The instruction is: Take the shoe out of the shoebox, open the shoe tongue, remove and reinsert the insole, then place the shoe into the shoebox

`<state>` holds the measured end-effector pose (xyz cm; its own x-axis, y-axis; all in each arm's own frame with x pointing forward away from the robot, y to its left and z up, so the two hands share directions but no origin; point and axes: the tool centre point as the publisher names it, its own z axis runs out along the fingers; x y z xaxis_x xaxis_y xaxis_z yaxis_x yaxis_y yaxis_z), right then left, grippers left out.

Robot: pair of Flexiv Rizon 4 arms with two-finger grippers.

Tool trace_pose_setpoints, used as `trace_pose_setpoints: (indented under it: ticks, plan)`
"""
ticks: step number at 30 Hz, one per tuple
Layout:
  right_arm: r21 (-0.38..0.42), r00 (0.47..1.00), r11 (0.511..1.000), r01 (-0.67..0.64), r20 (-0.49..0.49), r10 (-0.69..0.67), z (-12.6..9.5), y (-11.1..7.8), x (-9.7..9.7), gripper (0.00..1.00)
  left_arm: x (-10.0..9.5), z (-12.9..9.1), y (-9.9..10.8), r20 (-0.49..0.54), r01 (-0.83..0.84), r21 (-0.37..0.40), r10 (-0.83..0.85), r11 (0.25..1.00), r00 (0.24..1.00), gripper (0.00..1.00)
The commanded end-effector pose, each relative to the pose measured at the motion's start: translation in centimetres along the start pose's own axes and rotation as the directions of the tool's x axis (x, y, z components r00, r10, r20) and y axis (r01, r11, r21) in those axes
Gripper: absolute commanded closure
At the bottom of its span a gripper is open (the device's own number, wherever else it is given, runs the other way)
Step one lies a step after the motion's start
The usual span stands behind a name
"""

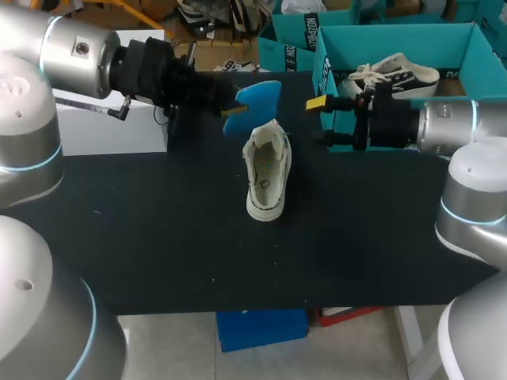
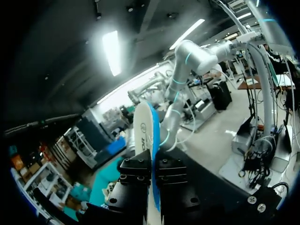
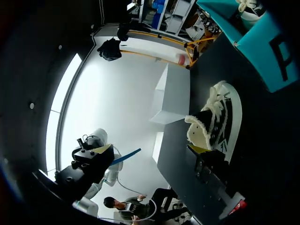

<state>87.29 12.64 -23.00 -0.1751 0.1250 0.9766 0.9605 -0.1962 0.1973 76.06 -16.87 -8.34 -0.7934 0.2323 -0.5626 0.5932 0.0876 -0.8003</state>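
Blue insole (image 1: pixel 257 96) is pinched edge-on in the closed left claw (image 1: pixel 232 103), just above the white shoe (image 1: pixel 267 170), probably lined up for reinsertion. Shoe stands on the black worktop (image 1: pixel 158 237). Right claw (image 1: pixel 323 123) hangs wide open, empty, beside the teal shoebox (image 1: pixel 380 36).

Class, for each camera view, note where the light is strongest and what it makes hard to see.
Head view: even light, the pale shoe clear against the black table. Left wrist view: overhead glare behind the insole, the ceiling near it dark. Right wrist view: a washed-out bright patch beyond the table; the shoe is legible.
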Motion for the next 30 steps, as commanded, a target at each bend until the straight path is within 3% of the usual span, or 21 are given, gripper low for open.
trace_pose_setpoints:
  ticks: [1, 4, 24, 28, 30]
  plan:
    - [-0.001, 0.999, 1.000, 0.002, -0.047, -0.002, 0.2, 0.1, -0.3, 0.00, 1.0, 0.2, 0.1, 0.037, -0.428, -0.158, 0.439, 0.890, 0.898, 1.00]
    - [-0.001, 0.999, 1.000, 0.002, -0.047, -0.002, 0.2, 0.1, -0.3, 0.00, 1.2, 0.4, 1.0, 0.034, -0.456, -0.171, 0.468, 0.873, 0.883, 1.00]
    - [-0.001, 0.999, 1.000, 0.002, -0.047, -0.002, 0.2, 0.1, -0.3, 0.00, 1.2, 0.4, 1.0, 0.034, -0.456, -0.171, 0.468, 0.873, 0.883, 1.00]
    - [-0.001, 0.999, 1.000, 0.002, -0.047, -0.002, 0.2, 0.1, -0.3, 0.00, 4.8, 0.9, -1.0, 0.053, -0.561, -0.203, 0.581, 0.803, 0.812, 1.00]
    - [-0.001, 0.999, 1.000, 0.002, -0.047, -0.002, 0.2, 0.1, -0.3, 0.00, 6.7, 0.9, -1.0, 0.106, -0.567, -0.216, 0.596, 0.795, 0.796, 1.00]
